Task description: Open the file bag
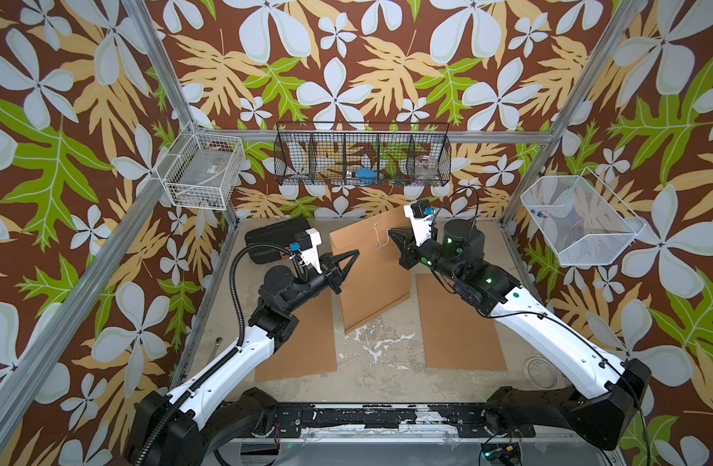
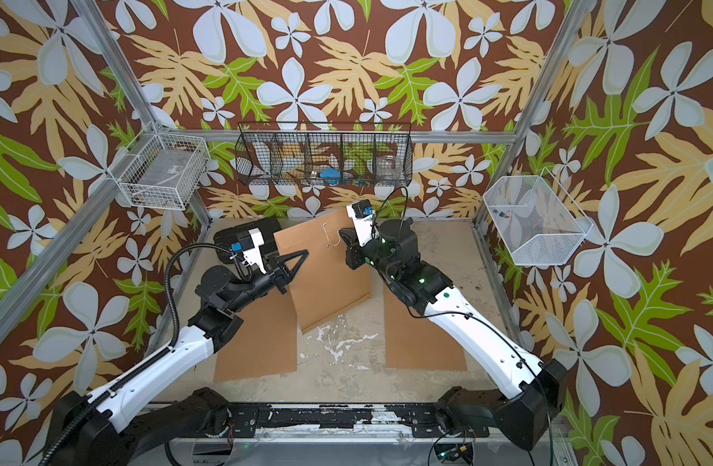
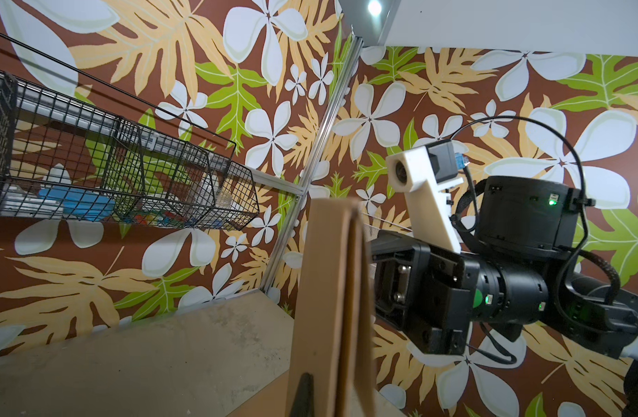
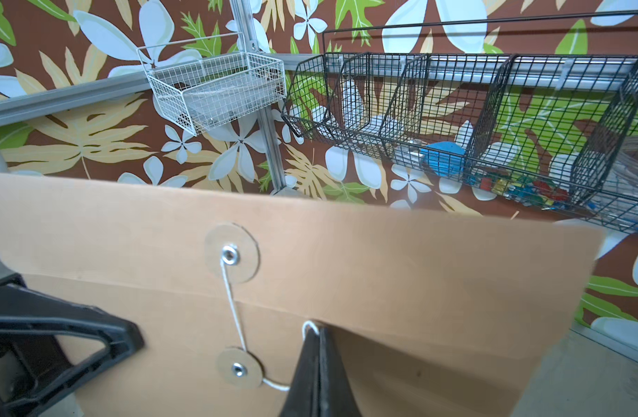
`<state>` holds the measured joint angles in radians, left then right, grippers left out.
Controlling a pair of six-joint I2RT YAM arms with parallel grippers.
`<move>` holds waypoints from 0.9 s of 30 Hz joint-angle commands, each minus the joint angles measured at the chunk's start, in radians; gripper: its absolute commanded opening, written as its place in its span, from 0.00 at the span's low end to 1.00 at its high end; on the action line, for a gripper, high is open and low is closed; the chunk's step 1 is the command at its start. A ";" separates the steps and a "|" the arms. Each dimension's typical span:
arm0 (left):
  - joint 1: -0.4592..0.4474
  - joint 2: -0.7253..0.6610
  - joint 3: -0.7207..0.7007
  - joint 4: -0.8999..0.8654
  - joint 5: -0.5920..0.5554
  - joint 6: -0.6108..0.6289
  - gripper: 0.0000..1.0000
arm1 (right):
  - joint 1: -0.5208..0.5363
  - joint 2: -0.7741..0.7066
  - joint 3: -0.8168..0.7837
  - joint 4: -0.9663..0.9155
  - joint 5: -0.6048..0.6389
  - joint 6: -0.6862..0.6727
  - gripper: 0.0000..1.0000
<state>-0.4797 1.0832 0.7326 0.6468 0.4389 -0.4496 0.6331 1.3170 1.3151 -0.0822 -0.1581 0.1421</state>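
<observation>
Left claw [image 1: 354, 254] clamps the file bag [image 1: 371, 282] upright, right claw [image 4: 319, 330] pinches its string [image 4: 232, 310], hooked round the button [image 4: 239, 368] beside it; flap unopened.

Robot lab cell: aluminium frame [image 1: 167, 72], floral-print walls [image 1: 387, 60], wire baskets [image 1: 362, 155].

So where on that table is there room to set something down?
Bare table between the two flat envelopes, in front of the file bag; also the strip along its right edge. Crowded at the back: left hand on the bag, right hand on its string, black case nearby.
</observation>
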 commanded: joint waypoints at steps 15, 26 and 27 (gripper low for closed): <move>0.000 0.053 0.021 0.035 0.033 -0.012 0.00 | 0.042 0.034 0.039 0.029 -0.105 0.010 0.00; 0.000 0.066 0.019 0.051 0.035 -0.023 0.00 | 0.066 0.060 0.067 0.035 -0.144 0.017 0.00; 0.000 0.066 0.019 0.053 0.035 -0.023 0.00 | 0.067 0.060 0.067 0.036 -0.147 0.019 0.00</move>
<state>-0.4797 1.1481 0.7452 0.6514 0.4717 -0.4686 0.6956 1.3773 1.3766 -0.0742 -0.2859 0.1501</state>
